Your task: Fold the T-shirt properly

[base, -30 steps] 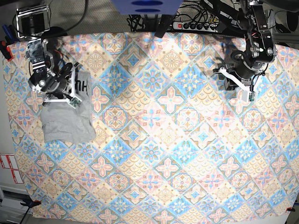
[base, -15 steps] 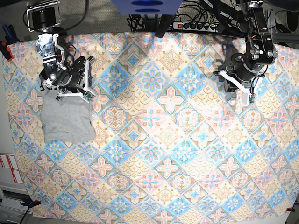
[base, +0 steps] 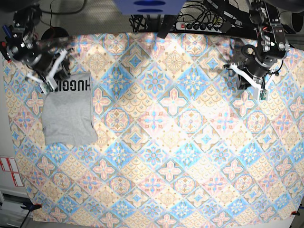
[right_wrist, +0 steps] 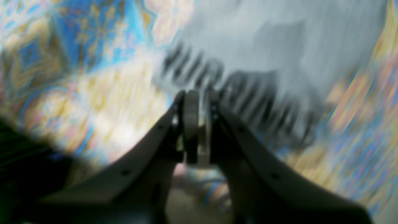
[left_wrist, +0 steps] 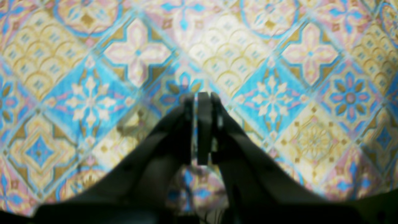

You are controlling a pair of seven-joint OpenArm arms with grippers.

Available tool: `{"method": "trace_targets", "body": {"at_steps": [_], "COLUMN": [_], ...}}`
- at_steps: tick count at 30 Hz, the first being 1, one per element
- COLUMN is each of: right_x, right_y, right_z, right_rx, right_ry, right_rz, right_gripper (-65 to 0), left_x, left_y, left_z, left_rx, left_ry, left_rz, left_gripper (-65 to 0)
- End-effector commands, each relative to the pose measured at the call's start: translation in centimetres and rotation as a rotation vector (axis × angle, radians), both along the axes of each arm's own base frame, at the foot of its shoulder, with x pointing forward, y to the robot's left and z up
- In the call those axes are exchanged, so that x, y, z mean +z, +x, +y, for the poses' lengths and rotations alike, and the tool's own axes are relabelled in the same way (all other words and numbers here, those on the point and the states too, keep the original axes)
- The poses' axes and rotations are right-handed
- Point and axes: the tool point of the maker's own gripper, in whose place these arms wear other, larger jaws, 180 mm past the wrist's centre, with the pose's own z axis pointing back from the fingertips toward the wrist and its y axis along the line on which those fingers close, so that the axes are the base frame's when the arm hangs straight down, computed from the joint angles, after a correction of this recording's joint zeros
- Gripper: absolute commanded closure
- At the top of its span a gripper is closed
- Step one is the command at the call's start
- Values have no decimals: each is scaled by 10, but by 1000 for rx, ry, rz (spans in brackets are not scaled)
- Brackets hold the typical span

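base view: t-shirt (base: 69,116) long axis front-to-back.

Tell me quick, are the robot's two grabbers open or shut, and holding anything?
Left gripper: shut, holding nothing, over the tablecloth.
Right gripper: shut, holding nothing, above the T-shirt.

We hold our left gripper (left_wrist: 200,129) pressed shut with nothing between its fingers, arm raised at the far side. Our right gripper (right_wrist: 195,127) is likewise closed and empty, its view motion-blurred.
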Motion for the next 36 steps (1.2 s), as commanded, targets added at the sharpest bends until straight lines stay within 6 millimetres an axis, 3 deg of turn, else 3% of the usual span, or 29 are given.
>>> {"method": "trace_targets", "body": {"at_steps": [1,5,10,12,17,21,25,29,36], "right_x": [11,11,-6,-9,-25,-59,-89,-114,-153], "right_y": [1,-34,-97,-120,-173,-222,-283,-289,-294], "right_z": [-8,-22,-28,-31,-15,0,-2,-2,7], "right_rx": [-19,-161,-277,-302,-361,-369,-397,-438,-535], "right_ry": [12,98,116,106,147,170,134,149,215], "right_rz": [-35,-12,106,156,280,454,647,692,722], "right_gripper": [-45,-45,-45,-45,-44,-44,-44,-5,-2], "left_x": [4,-4,-18,-24,-35,-39,-67,-105,-164], "left_y": [-3,-35,-89,-112,-164,-186,-209,-231,-249], "left_z": [0,25,44,44,41,42,33,18,3], "left_rx": [-4,63,100,98,87,90,92,80,38], "left_ry": [-1,36,73,76,78,79,34,-18,-10], "left_rz": [-10,55,183,244,378,437,529,639,637], "left_gripper": [0,0,0,0,0,0,0,0,0]}}
